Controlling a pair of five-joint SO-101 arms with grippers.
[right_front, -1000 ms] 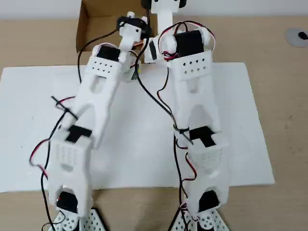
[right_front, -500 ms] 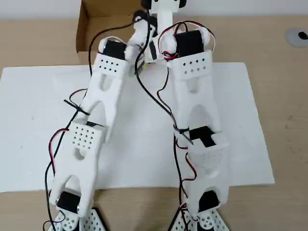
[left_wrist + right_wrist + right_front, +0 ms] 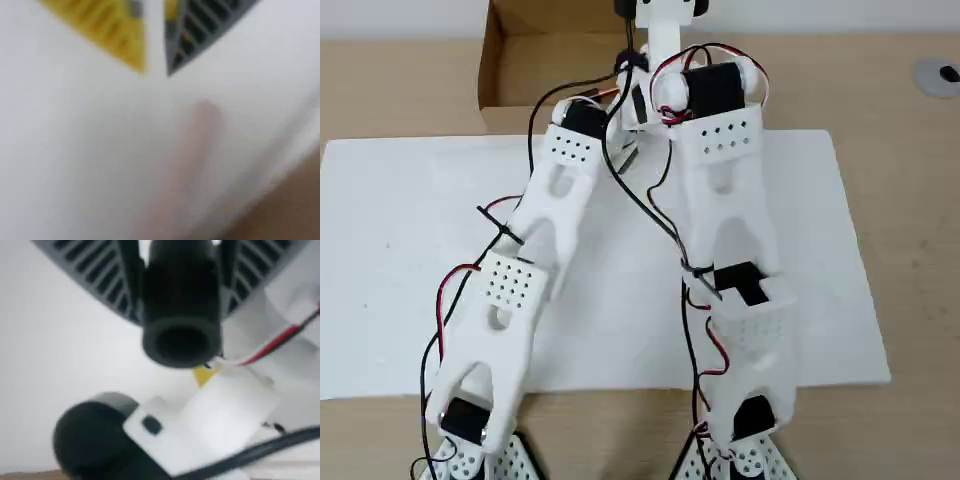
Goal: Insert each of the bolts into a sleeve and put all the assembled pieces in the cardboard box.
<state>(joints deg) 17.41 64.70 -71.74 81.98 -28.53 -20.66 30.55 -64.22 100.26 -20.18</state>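
Right claw (image 3: 181, 290) gripping black sleeve (image 3: 181, 337), left claw (image 3: 155, 65) grip unclear, cardboard box (image 3: 548, 72) beyond arms.

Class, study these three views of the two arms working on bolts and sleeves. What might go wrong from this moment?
1. In the high view the left arm sits tight against the right arm beside the cardboard box; they may knock together.
2. A loose black cable runs between them and might snag.
3. The right pincer grips a black sleeve with the other arm's parts close before its opening; a bump could tilt it.
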